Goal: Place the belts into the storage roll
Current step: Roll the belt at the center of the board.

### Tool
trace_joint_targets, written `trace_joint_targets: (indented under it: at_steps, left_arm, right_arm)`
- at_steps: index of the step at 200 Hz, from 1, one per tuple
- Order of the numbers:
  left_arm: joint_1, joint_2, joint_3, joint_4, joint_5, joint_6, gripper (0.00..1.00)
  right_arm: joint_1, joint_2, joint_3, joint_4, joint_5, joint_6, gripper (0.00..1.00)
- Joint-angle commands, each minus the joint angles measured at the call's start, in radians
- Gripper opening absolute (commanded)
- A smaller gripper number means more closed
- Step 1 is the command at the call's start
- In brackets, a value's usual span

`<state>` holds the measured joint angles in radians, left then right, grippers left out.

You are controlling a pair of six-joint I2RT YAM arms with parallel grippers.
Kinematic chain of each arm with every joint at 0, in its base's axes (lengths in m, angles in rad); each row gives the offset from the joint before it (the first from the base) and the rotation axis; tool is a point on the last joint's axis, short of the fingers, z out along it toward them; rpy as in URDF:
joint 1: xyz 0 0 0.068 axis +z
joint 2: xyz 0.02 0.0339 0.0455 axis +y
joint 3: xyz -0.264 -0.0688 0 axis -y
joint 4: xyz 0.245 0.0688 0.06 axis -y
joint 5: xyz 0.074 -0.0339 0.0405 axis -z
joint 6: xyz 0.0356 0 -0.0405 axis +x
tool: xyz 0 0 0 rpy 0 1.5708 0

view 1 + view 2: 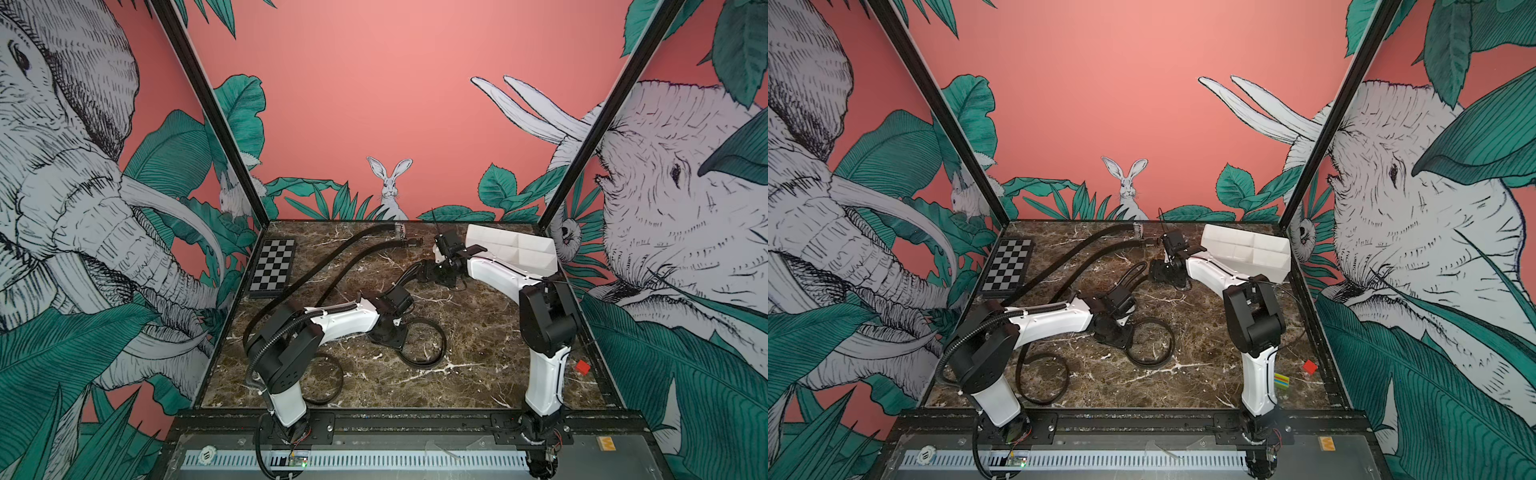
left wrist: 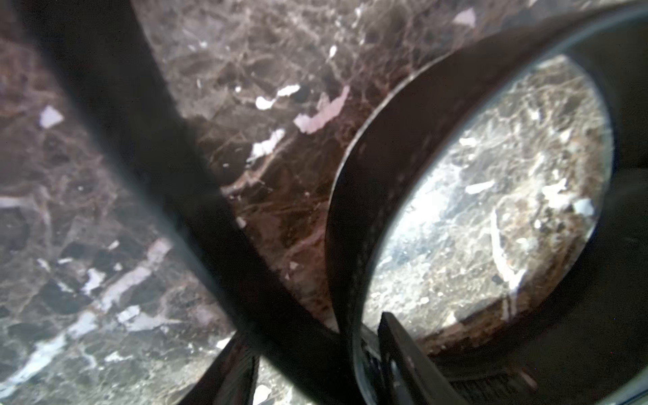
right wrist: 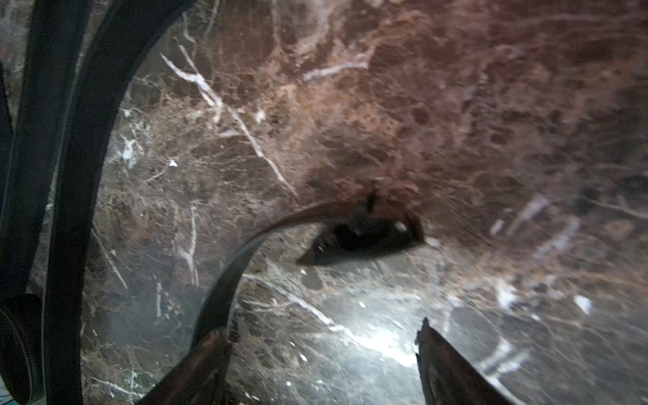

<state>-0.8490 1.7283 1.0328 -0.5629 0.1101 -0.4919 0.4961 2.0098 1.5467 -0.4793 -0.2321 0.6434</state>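
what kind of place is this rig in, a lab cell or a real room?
Most likely a purpose-built robot test cell: a left arm and right arm bolted to a front rail, a marble-patterned tabletop boxed in by jungle-mural panels, and a checkered board.

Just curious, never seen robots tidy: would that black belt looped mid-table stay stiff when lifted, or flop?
Probably floppy: the belt lies curled in a loop, so it would likely sag from any grip. It stands on edge in the left wrist view, hinting at some springiness.
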Motion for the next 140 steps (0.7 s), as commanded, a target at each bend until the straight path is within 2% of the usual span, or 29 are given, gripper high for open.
trace_joint_targets:
  at_steps: [1,50,73,89,106,117,140]
  left_arm:
    - [0.011,-0.035,-0.024,-0.024,-0.031,0.019,0.56]
    - [0.022,-0.058,-0.048,0.002,-0.027,0.022,0.56]
    - [0.027,-0.054,-0.049,0.003,-0.026,0.024,0.55]
    - [0.031,-0.054,-0.057,0.009,-0.027,0.023,0.55]
    - [0.039,-0.058,-0.067,0.016,-0.029,0.020,0.55]
    - [0.044,-0.061,-0.074,0.018,-0.035,0.020,0.55]
    - [0.059,-0.055,-0.080,0.019,-0.043,0.025,0.55]
  right_arm:
    - [0.033,0.042,0.062,0.042,-0.007,0.060,0.85]
    - [0.055,0.170,0.149,0.048,-0.008,0.157,0.85]
    - [0.063,0.220,0.179,0.026,0.009,0.180,0.81]
    - [0.062,0.240,0.182,0.024,0.030,0.186,0.72]
    - [0.060,0.253,0.188,0.012,0.057,0.186,0.52]
    - [0.056,0.258,0.197,-0.006,0.075,0.173,0.45]
    - [0.040,0.234,0.163,-0.025,0.107,0.148,0.24]
